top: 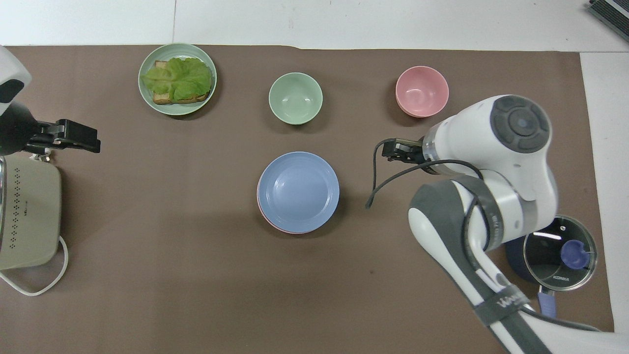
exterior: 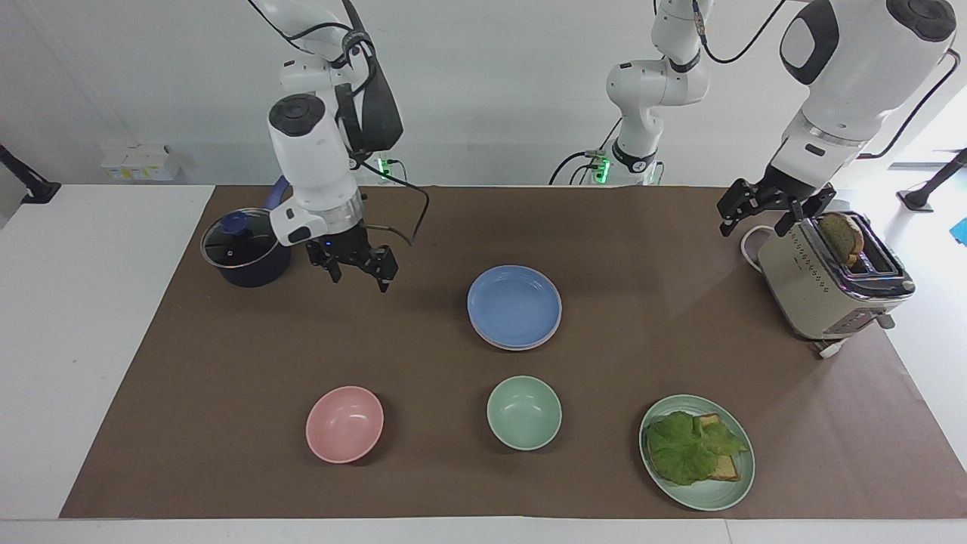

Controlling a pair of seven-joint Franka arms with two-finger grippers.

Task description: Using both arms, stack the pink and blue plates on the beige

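Facing view first: the blue plate (exterior: 514, 304) sits on top of the stack in the middle of the brown mat (exterior: 665, 249), with a sliver of the pink plate (exterior: 486, 338) peeking out under its rim. The beige plate cannot be made out beneath them from either angle. The right gripper (exterior: 359, 265) hangs over bare mat between the stack and the dark saucepan (exterior: 246, 248), its fingers spread wide and holding nothing. The left gripper (exterior: 763, 210) waits up by the toaster (exterior: 831, 283), jaws also wide and empty.

By the look of it the stacking is done and the step in hand is the retreat. To do that well, I would say the right arm wants to stay high and swing clear of the saucepan's glass lid (exterior: 240, 239) and its handle, and to let its dangling cable (top: 388, 182) pass without brushing the blue rim, since a light plate could slide off centre.

Writing now: in the overhead view the saucepan's lid near the handle reads "KONKA" (top: 560, 278). A dark strap on the right arm carries lettering, too small to read with any confidence.
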